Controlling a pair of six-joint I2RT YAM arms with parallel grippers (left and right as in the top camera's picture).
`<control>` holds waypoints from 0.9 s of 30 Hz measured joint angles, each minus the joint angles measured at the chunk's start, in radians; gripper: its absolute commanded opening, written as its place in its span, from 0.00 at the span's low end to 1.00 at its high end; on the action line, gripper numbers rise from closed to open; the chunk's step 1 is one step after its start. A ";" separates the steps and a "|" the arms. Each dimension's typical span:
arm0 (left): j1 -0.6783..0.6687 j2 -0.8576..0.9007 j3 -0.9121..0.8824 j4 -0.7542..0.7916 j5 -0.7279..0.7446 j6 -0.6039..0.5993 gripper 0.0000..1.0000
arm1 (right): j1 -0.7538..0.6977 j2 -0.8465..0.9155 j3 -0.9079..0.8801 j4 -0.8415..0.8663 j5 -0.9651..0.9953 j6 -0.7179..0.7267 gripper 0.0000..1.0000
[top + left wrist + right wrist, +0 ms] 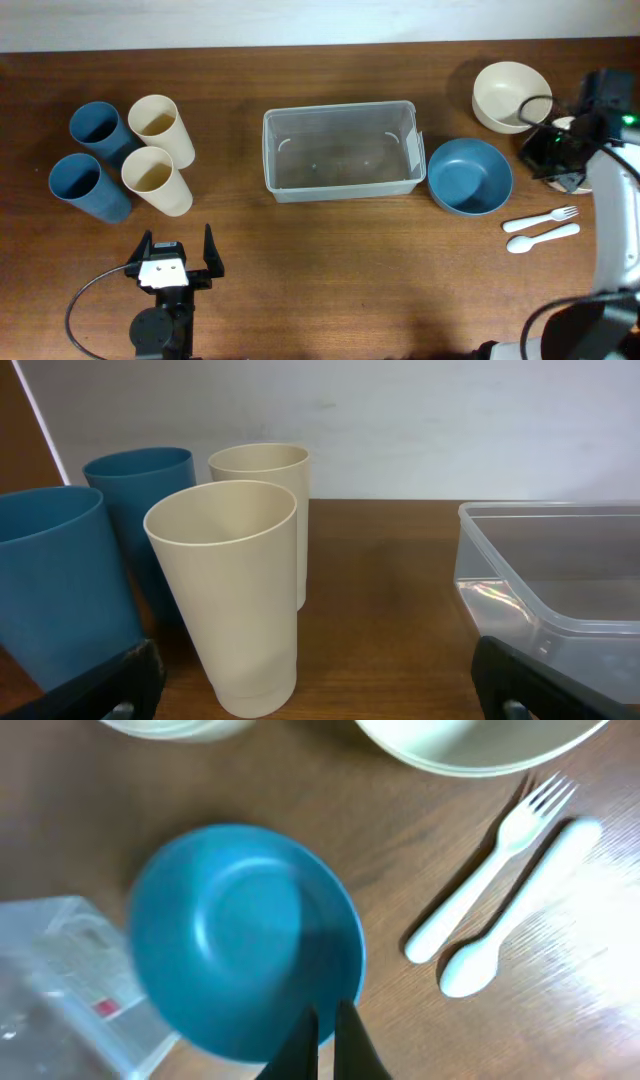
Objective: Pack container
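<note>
Left claw: I am holding it spread wide, gripping nothing, low in the left half of the overhead frame. It is facing the cups, well apart from them.

Right claw: I am keeping its fingers pressed together, with nothing showing between them. In the wrist view the tips are lying across the near rim of the blue bowl; whether they are touching it, I cannot tell.

The container is sitting at the centre of the table in the overhead frame, long side running left to right, open top up. It is holding nothing. In the right wrist view a small red and white mark is showing on it, too blurred to read.

The blue bowl is resting just beside the container's right end, upright and empty. The cream bowl is standing in the upper right, also empty. Another pale rim is peeking out under my right arm; I cannot tell what it is.

At the left, four cups are standing upright in a close cluster: blue cup and second blue cup on the outside, cream cup and second cream cup nearer the container. All four are looking empty.

A white fork and white spoon are lying side by side on the table, lower right of the blue bowl.
</note>
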State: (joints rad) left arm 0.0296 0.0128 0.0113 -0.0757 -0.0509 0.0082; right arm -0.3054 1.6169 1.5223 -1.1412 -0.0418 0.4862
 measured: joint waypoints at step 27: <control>0.000 0.000 0.000 0.000 0.000 0.000 1.00 | 0.000 0.057 -0.362 0.343 -0.039 -0.015 0.56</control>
State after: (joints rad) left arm 0.0296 0.0128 0.0113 -0.0757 -0.0513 0.0082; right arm -0.3054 1.6737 1.1606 -0.7982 -0.0811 0.4713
